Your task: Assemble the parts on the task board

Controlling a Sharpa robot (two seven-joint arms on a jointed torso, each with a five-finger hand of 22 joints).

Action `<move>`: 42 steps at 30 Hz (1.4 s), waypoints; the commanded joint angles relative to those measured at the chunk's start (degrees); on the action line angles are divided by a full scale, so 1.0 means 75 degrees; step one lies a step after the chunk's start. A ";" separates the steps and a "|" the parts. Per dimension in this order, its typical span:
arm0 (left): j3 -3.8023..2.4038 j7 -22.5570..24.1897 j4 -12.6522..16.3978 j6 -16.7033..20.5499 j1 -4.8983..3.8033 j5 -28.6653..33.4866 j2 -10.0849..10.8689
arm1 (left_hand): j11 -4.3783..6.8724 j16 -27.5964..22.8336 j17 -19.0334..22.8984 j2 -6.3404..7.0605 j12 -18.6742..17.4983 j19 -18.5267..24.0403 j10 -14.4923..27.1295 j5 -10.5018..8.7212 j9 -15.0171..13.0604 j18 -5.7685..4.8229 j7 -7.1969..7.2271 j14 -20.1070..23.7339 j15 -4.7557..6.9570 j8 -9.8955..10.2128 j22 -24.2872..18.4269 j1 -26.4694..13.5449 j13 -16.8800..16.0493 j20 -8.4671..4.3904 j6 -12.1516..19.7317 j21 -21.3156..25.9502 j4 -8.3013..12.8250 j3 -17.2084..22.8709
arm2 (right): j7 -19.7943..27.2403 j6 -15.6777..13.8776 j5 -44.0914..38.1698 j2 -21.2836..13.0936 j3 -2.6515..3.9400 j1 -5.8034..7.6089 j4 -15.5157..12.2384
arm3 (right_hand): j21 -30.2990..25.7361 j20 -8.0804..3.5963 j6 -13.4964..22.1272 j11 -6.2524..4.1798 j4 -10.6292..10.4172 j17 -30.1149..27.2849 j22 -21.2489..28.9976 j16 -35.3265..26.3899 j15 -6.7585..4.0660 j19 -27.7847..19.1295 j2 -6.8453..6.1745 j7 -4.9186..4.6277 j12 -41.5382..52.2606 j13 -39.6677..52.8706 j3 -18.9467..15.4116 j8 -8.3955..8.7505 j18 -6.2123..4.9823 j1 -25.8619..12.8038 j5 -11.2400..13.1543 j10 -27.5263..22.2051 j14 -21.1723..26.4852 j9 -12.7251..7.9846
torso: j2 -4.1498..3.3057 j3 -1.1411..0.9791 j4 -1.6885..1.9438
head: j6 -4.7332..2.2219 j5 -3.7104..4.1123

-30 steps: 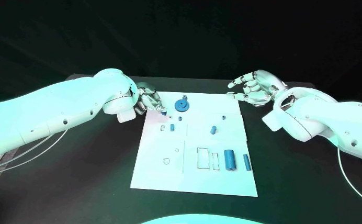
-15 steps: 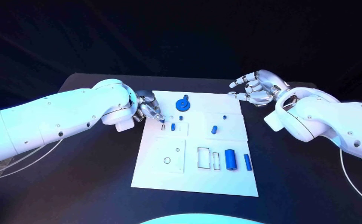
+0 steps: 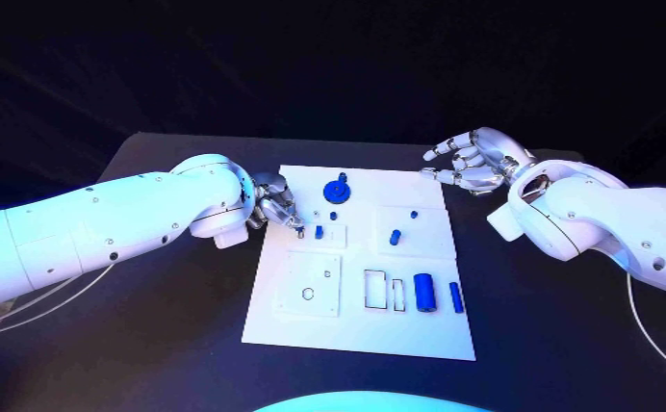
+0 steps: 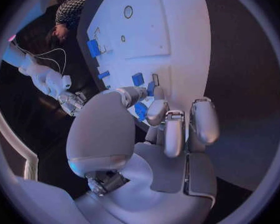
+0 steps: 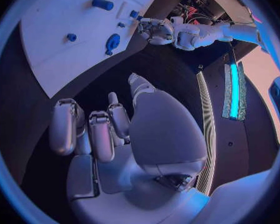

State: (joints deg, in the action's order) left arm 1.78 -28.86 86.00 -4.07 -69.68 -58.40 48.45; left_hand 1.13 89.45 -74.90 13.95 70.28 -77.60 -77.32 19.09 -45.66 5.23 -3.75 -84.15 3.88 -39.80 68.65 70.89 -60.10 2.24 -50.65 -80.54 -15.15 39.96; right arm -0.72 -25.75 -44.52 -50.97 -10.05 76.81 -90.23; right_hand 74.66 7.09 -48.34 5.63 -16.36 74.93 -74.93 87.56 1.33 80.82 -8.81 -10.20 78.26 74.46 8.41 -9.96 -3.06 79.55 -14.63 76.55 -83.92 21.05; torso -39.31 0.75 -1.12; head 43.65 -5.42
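Left hand [image 3: 272, 202] fingers pinched together over task board [image 3: 364, 325], grasp unclear, right hand [image 3: 472, 164] released

A black table [image 3: 166, 335] carries the white board [image 3: 361, 321], which lies flat at its middle, long side running away from the robot. Dark tabletop shows on both sides of the board and along its near edge, where the board's corners sit square.
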 commanded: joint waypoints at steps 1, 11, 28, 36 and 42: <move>0.0003 0.0027 0.0038 0.0003 0.0022 -0.0154 -0.0017 | 0.0020 0.0016 -0.1898 -0.0039 0.0036 -0.0032 -0.0054 0.0035 -0.0226 -0.0092 0.0090 -0.0747 0.0060 -0.0024 0.0006 -0.0042 -0.0007 -0.0010 -0.0133 -0.0041 0.1409 0.1441 | 0.0086 0.0108 -0.0016 0.0002 -0.0001 -0.0003 -0.0005 | -0.0026 -0.0017 -0.0028 -0.0049 -0.0014 0.0990 -0.0325 -0.0036 -0.0048 -0.0048 0.0019 0.0011 -0.0024 -0.0003 0.0039 -0.0021 -0.0130 -0.0028 0.0008 0.0023 -0.0567 0.0007 | 0.0000 -0.0002 0.0000 | 0.0004 0.0002; 0.0011 0.0019 0.0045 -0.0082 0.0056 -0.0287 -0.0032 | 0.0024 0.0015 -0.1896 -0.0028 0.0048 -0.0037 -0.0068 0.0039 -0.0228 -0.0094 0.0093 -0.0747 0.0063 -0.0024 0.0013 -0.0055 -0.0023 -0.0013 -0.0142 -0.0044 0.1422 0.1460 | 0.0086 0.0110 -0.0016 -0.0004 -0.0001 -0.0004 -0.0006 | -0.0026 -0.0017 -0.0028 -0.0049 -0.0014 0.0990 -0.0325 -0.0036 -0.0048 -0.0048 0.0019 0.0011 -0.0024 -0.0003 0.0039 -0.0021 -0.0130 -0.0028 0.0008 0.0023 -0.0567 0.0007 | 0.0003 -0.0006 0.0001 | 0.0006 0.0002; 0.0016 0.0041 0.0043 -0.0380 0.0095 -0.0407 -0.0061 | 0.0028 0.0013 -0.1892 -0.0010 0.0037 -0.0038 -0.0071 0.0043 -0.0230 -0.0093 0.0097 -0.0746 0.0067 -0.0022 0.0014 -0.0071 -0.0008 -0.0017 -0.0154 -0.0046 0.1445 0.1486 | 0.0088 0.0116 -0.0016 -0.0010 -0.0001 -0.0004 -0.0004 | -0.0026 -0.0017 -0.0028 -0.0049 -0.0014 0.0990 -0.0325 -0.0036 -0.0048 -0.0048 0.0019 0.0011 -0.0024 -0.0003 0.0039 -0.0021 -0.0130 -0.0028 0.0008 0.0023 -0.0567 0.0007 | 0.0000 -0.0006 0.0000 | 0.0019 0.0020; 0.0017 0.0040 0.0036 -0.0450 0.0098 -0.0409 -0.0064 | 0.0029 0.0010 -0.1886 -0.0003 0.0029 -0.0047 -0.0069 0.0044 -0.0231 -0.0097 0.0098 -0.0744 0.0068 -0.0021 0.0030 -0.0078 0.0003 -0.0018 -0.0158 -0.0053 0.1452 0.1494 | 0.0089 0.0118 -0.0016 -0.0008 -0.0001 -0.0005 -0.0002 | -0.0026 -0.0017 -0.0028 -0.0049 -0.0014 0.0990 -0.0325 -0.0036 -0.0048 -0.0048 0.0019 0.0011 -0.0024 -0.0003 0.0039 -0.0021 -0.0130 -0.0028 0.0008 0.0023 -0.0567 0.0007 | 0.0000 -0.0002 0.0000 | 0.0014 0.0020; 0.0018 0.0035 0.0027 -0.0479 0.0099 -0.0410 -0.0062 | 0.0029 0.0010 -0.1886 -0.0003 0.0029 -0.0047 -0.0069 0.0044 -0.0231 -0.0097 0.0098 -0.0744 0.0068 -0.0021 0.0030 -0.0078 0.0003 -0.0018 -0.0158 -0.0053 0.1452 0.1494 | 0.0089 0.0120 -0.0016 -0.0007 -0.0001 -0.0006 0.0002 | -0.0038 -0.0019 -0.0032 -0.0051 -0.0010 0.0991 -0.0320 -0.0037 -0.0051 -0.0050 0.0018 0.0013 -0.0024 -0.0007 0.0045 -0.0022 -0.0132 -0.0039 0.0007 0.0023 -0.0568 0.0006 | 0.0000 -0.0002 0.0001 | 0.0014 0.0019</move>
State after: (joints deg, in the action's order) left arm 1.86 -28.82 86.14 -6.20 -69.05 -61.19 48.10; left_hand 1.32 89.45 -74.90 14.53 70.28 -77.60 -77.52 19.26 -47.30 5.24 -3.44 -83.93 4.08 -39.78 68.83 70.31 -60.13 2.24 -51.20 -80.73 -14.28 40.83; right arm -0.70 -25.66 -44.51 -51.03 -10.06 76.79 -90.20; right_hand 74.66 7.09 -48.34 5.63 -16.36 74.90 -74.90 87.56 1.33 80.82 -8.82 -10.20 78.26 74.46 8.41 -9.96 -3.06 79.55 -14.63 76.55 -83.92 21.05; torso -39.30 0.72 -1.13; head 43.76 -5.27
